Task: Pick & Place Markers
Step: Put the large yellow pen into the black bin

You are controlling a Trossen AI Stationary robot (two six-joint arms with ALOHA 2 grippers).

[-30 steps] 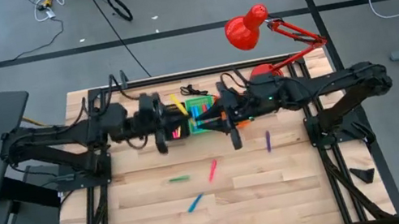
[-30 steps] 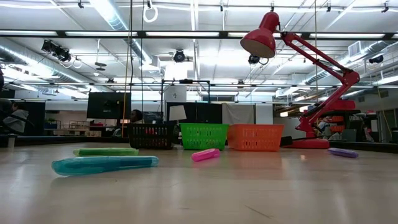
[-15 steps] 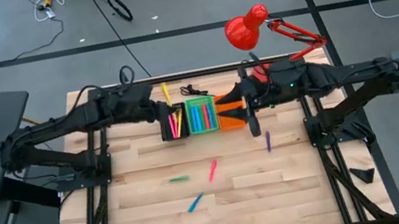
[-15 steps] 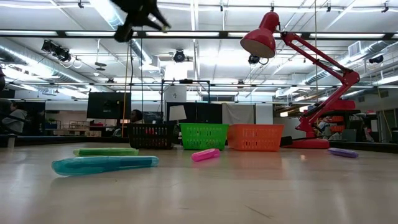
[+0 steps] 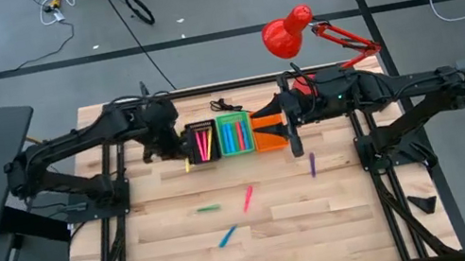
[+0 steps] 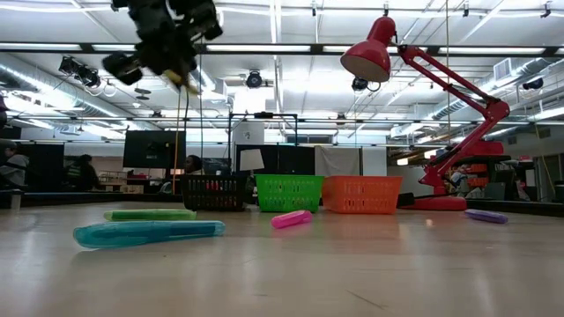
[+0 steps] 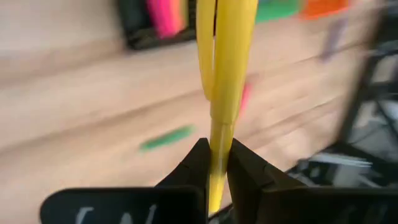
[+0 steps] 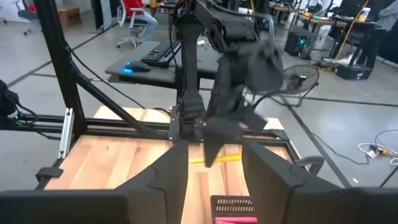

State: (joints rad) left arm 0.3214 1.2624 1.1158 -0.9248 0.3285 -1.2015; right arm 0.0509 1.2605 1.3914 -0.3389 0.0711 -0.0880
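Wooden table (image 5: 343, 212), black bin (image 5: 202, 142), red lamp (image 5: 288, 32)

yellow marker (image 7: 225, 74); black bin (image 5: 203, 142), green bin (image 5: 234, 136), orange bin (image 5: 266, 130).

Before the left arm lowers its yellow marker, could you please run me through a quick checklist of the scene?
1. Left end effector shut on the yellow marker: ok.
2. Marker above the black bin: not ok; it hangs beside the bin, over bare table.
3. Room in the black bin: cannot tell; pink markers already lie inside.
4. Right end effector open, holding nothing: ok.
5. Right arm apart from the left, over the orange bin: ok.
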